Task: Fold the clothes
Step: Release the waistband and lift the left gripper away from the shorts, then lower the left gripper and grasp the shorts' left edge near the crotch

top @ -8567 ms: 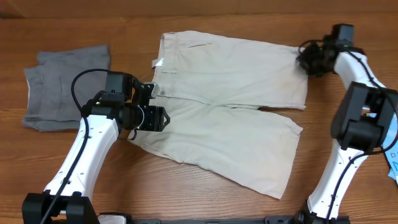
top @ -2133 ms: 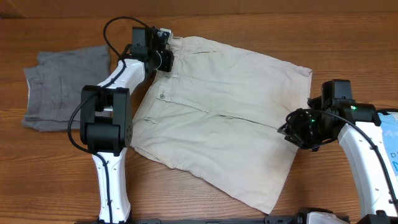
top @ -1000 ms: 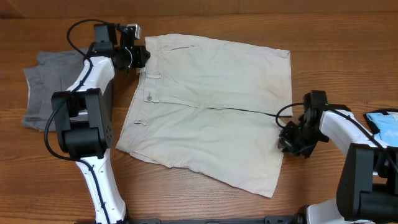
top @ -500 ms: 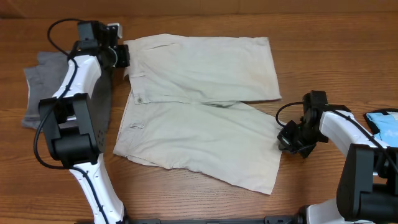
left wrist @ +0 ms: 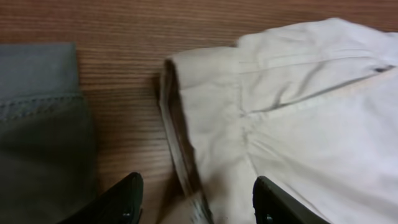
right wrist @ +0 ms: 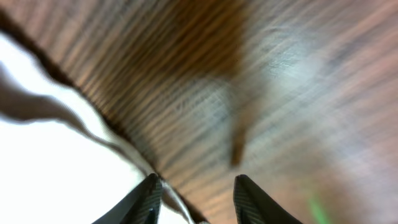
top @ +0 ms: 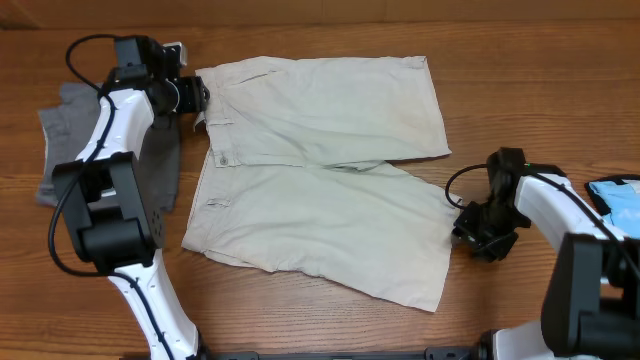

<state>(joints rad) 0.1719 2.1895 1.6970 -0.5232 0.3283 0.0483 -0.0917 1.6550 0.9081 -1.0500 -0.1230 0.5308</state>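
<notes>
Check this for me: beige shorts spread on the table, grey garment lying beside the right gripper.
Wrong in one respect: the grey garment lies beside the left gripper, not the right, as the overhead view shows. The beige shorts are indeed spread on the table.
</notes>
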